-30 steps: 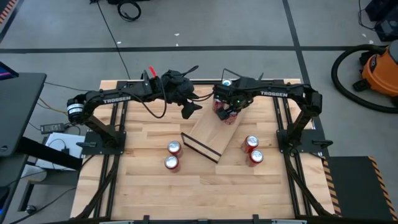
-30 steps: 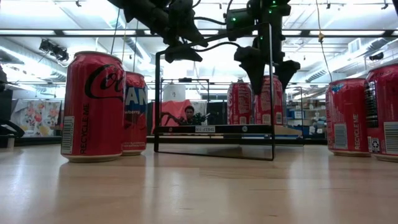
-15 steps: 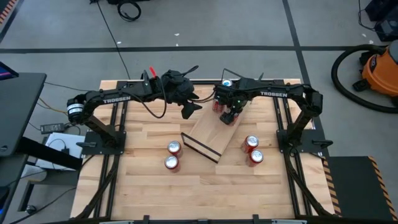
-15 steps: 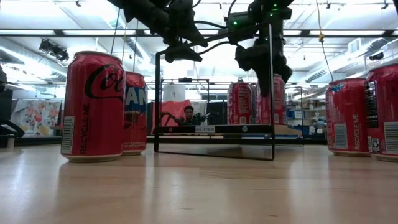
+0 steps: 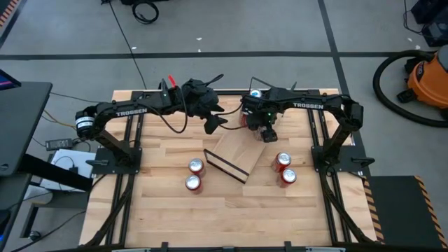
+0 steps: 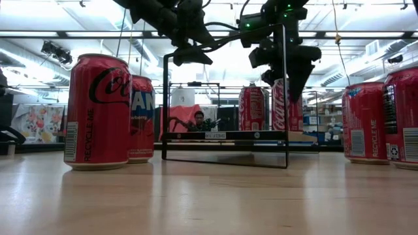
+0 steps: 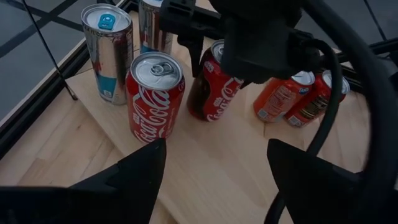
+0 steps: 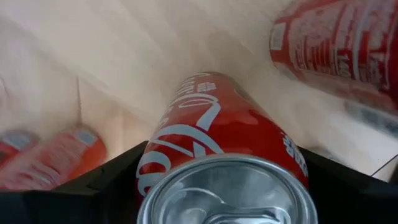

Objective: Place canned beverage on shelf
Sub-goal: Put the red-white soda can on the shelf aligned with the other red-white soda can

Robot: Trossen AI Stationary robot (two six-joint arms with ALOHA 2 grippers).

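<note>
Right wrist view: can (image 8: 227, 149) between pincer (image 8: 227, 186) fingers.

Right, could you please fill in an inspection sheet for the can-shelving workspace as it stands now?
Surface: wooden tabletop, front part bare.
Job's things: shelf lying at an angle mid-table; red cans and a silver can stand at its far end.
Clutter: two red cans left of the shelf, two right of it.
Grippers: right gripper over the shelf's far end, closed on a red can; left gripper open beside it, holding nothing.
Cables: black cable looping off the left arm.
Surroundings: orange vacuum on the floor; a person far behind the table.
</note>
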